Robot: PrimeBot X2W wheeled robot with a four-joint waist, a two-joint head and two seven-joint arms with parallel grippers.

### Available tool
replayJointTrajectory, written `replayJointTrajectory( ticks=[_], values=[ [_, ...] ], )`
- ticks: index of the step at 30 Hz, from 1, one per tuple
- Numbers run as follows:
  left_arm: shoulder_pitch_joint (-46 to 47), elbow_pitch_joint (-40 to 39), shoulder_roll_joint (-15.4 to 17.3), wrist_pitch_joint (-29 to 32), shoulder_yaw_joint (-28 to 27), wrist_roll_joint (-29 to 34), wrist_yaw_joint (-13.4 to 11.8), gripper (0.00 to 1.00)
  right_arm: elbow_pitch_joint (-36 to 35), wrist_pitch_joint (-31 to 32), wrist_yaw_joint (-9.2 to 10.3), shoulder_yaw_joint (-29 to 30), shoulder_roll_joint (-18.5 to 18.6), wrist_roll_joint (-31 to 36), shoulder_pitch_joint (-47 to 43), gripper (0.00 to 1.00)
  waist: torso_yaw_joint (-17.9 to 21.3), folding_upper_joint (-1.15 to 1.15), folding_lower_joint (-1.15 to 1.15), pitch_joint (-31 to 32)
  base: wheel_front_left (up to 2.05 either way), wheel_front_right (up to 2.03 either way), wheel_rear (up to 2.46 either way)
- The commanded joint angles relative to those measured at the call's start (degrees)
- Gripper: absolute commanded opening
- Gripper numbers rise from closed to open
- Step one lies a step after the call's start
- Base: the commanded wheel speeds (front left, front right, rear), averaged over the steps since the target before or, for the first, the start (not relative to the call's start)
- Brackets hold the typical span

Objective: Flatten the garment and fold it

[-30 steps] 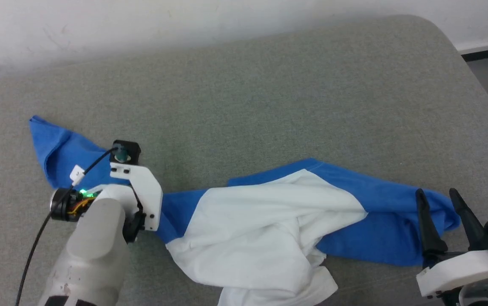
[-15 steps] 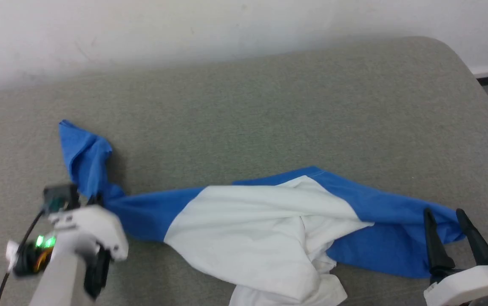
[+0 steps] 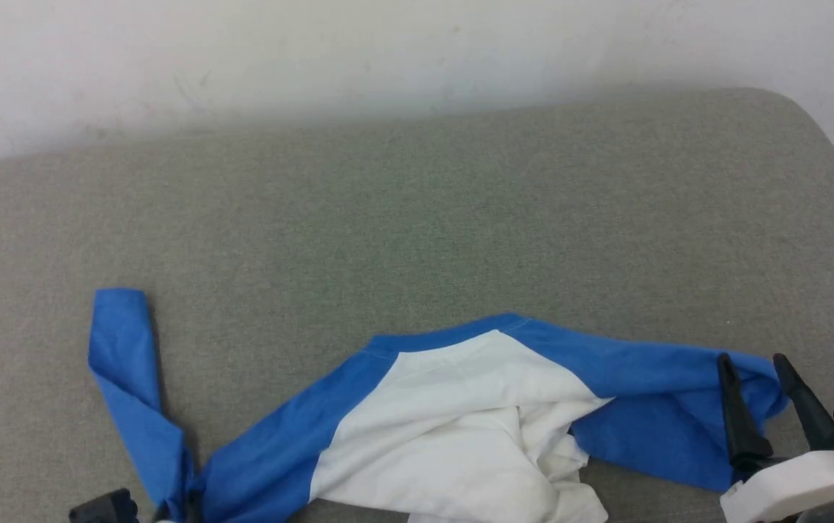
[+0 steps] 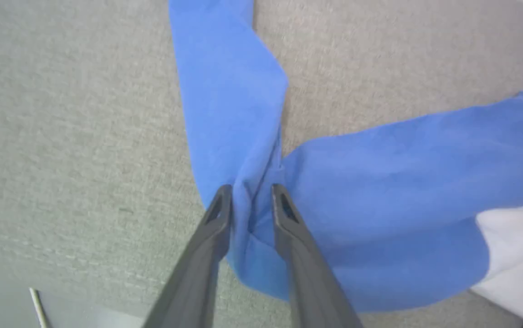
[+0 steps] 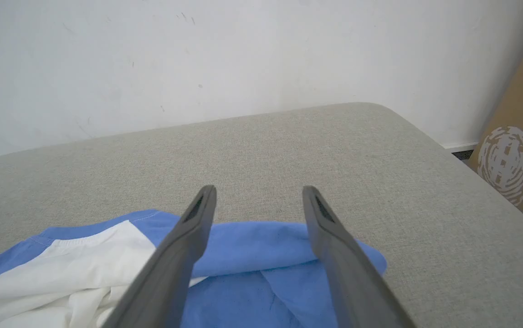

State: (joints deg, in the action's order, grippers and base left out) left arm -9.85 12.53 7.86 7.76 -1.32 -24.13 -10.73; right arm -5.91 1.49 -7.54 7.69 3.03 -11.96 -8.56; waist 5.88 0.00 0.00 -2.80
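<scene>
Straddling a ridge of blue sleeve, my left hand (image 4: 251, 190) sits at the near left corner of the worktop (image 3: 417, 218). Its two fingers are close together with the cloth bunched between them; whether they truly pinch it or only flank it, I cannot tell. I reckon I am at this spot because the sleeve kinks here: one part runs away from the near edge and the other leads back to the body. A pull from the kink would draw the shirt (image 3: 460, 414) out sideways. The shirt lies along the near edge, blue sleeves reaching left and right, its white body rumpled and doubled over in the middle, so flattening is far from done. My right hand (image 3: 751, 363) is wide open and holds nothing, its fingers poised at the end of the other sleeve near the right edge. I judge it stands there to take that end, so both hands can stretch the cloth between them.
</scene>
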Motion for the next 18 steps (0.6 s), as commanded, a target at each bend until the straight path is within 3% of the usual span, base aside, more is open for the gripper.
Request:
replayJointTrajectory(
  ticks=[1, 5, 9, 13, 18],
  values=[
    [0.6, -1.3, 0.0, -1.8, -0.2, 0.5, -0.3, 1.0, -0.7, 0.1, 0.05, -0.1, -0.1, 0.4, -0.3, 1.0, 0.1, 0.0, 0.0, 0.1, 0.0, 0.0, 0.0],
    [2.7, -6.5, 0.4, -8.3, -0.4, 2.5, -0.4, 1.0, -2.1, 0.4, 0.05, -0.5, -0.1, 0.9, -0.5, 1.0, 0.7, 0.0, 0.0, 0.5, 0.0, 0.0, 0.0],
    [6.1, -9.9, 2.2, -9.4, 1.2, 4.4, 0.9, 1.0, -3.5, 0.6, 0.05, -1.0, -0.1, 1.0, -0.6, 1.0, 1.3, 0.0, 0.0, 0.7, 0.0, 0.0, 0.0],
    [11.9, -8.5, 4.2, -6.0, 5.1, 5.4, 4.6, 1.0, -4.9, 0.8, 0.05, -2.0, -0.1, 0.8, -0.2, 1.0, 2.2, 0.0, 0.0, 0.0, 0.0, 0.0, 0.0],
    [20.1, -1.0, 6.1, 1.6, 11.4, 6.2, 10.9, 1.0, -5.8, 0.7, 0.05, -3.5, -0.1, 0.6, 0.7, 1.0, 3.7, 0.0, 0.0, -1.8, 0.0, 0.0, 0.0]
  ],
)
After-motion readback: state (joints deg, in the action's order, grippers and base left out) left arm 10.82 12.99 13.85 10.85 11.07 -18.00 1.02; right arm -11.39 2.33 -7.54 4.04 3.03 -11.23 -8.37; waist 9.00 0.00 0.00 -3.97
